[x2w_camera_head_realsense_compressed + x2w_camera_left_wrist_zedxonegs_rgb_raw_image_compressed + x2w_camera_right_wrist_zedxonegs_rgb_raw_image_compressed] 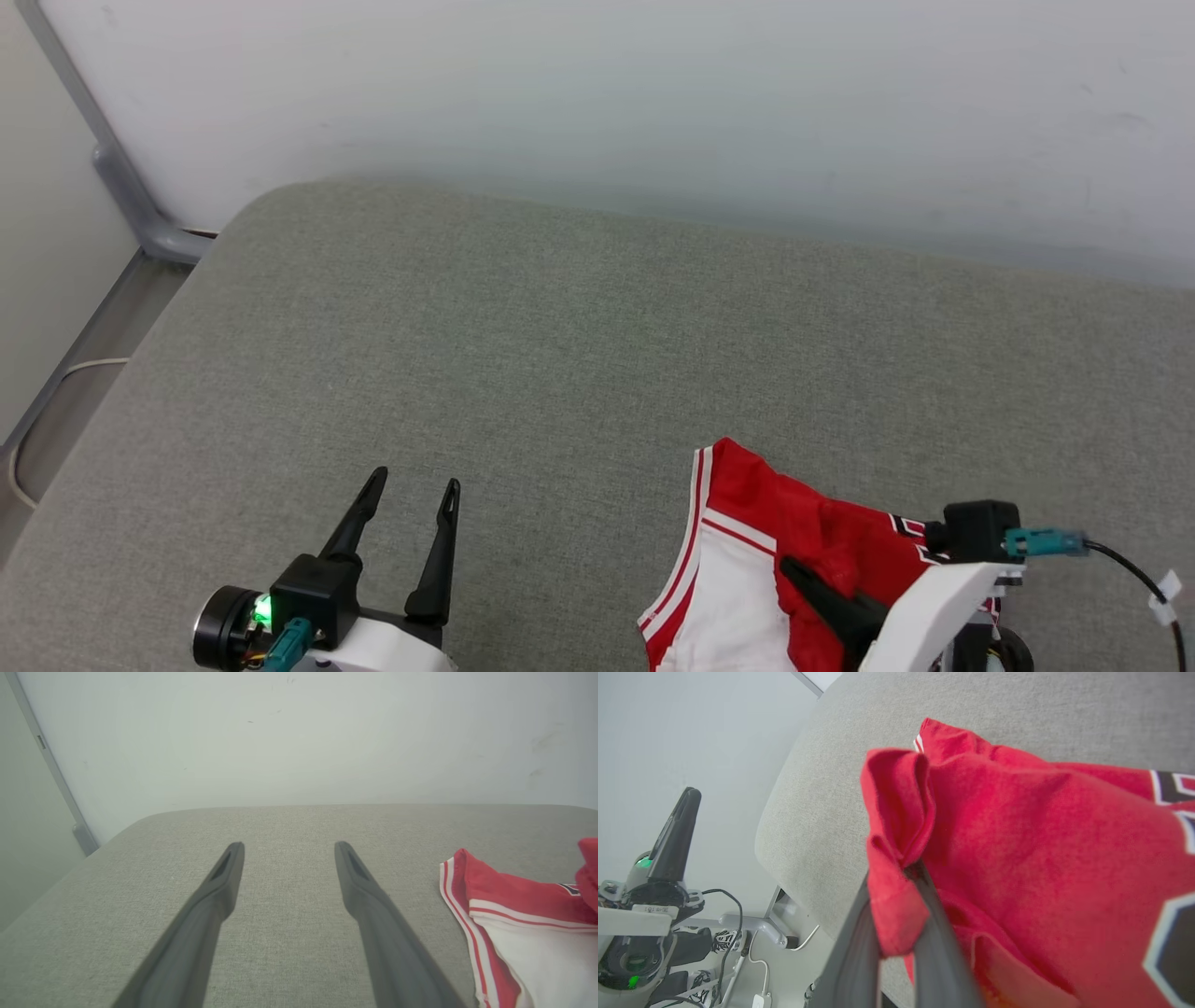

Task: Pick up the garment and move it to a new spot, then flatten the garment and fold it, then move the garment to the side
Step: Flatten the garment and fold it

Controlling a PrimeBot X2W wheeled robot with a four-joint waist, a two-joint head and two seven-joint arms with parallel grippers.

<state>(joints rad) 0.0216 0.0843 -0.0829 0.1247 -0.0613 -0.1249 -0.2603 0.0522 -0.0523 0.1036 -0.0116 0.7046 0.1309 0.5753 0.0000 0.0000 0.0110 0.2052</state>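
Observation:
The garment (pixel 803 541), red with a white part and striped trim, lies bunched at the front right of the grey cushion (pixel 597 355). My right gripper (pixel 794 567) is shut on a fold of its red cloth, which bunches between the two fingers (pixel 859 947) in the right wrist view; black print (pixel 1176 952) shows on the red cloth (pixel 1017 835) at the right edge. My left gripper (pixel 411 485) stands open over bare cushion at the front left, nothing between its fingers. The left wrist view has the garment (pixel 523 914) to the right of the open gripper (pixel 286 845).
A pale wall (pixel 653 93) rises behind the cushion. A grey metal post (pixel 112 159) runs down at the far left, with a strip of floor and a cable (pixel 56 392) beside the cushion's left edge. Cables and robot parts (pixel 654 933) lie below the cushion.

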